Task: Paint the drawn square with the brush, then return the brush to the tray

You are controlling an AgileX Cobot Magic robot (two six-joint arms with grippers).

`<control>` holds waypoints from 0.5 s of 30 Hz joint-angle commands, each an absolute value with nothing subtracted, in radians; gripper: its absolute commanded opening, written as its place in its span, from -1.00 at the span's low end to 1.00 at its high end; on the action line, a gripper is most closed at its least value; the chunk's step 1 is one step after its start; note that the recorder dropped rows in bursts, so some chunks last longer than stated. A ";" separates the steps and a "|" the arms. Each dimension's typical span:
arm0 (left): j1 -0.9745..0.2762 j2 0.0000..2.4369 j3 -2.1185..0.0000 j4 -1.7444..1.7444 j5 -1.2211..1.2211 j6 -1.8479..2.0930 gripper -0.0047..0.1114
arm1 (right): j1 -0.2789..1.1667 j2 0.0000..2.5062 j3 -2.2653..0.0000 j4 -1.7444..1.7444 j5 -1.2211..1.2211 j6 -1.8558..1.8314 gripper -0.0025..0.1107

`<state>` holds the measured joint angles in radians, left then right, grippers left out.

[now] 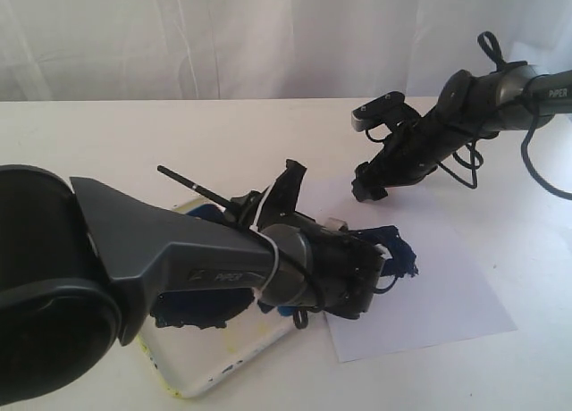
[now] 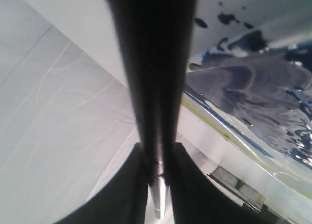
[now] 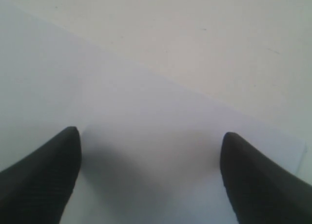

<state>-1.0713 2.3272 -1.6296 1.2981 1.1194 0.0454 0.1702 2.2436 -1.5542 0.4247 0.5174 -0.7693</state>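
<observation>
The brush [image 1: 189, 184] is a thin black stick, and my left gripper [image 1: 261, 205] is shut on it over the far edge of the tray [image 1: 211, 377]. Its handle points up and to the left; its bristle tip is hidden. In the left wrist view the brush [image 2: 153, 63] runs out from between the shut fingers [image 2: 127, 195], beside the tray's blue-black blotch [image 2: 253, 87]. The drawn square [image 1: 402, 250], smeared dark blue, lies on the paper just right of my left wrist, partly hidden. My right gripper [image 1: 366, 186] hangs open and empty over the paper's far corner, also shown as the right gripper [image 3: 148, 141].
The white paper sheet [image 1: 438, 313] lies right of the tray on the white table [image 1: 107, 134]. A white curtain [image 1: 223, 36] closes the back. My left arm [image 1: 134, 250] fills the near left of the exterior view and covers much of the tray.
</observation>
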 commanded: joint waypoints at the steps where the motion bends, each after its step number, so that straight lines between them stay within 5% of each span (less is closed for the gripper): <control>1: -1.069 2.303 -1.598 1.338 1.221 0.000 -0.92 | 0.169 2.277 -1.546 0.392 0.540 -0.770 0.34; 15: -1.067 2.300 -1.596 1.330 1.221 0.008 -0.92 | 0.169 2.277 -1.546 0.392 0.541 -0.770 0.34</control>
<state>-1.0714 2.3149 -1.6044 1.3444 1.1194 0.0000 0.1702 2.2436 -1.5542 0.4247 0.5174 -0.7693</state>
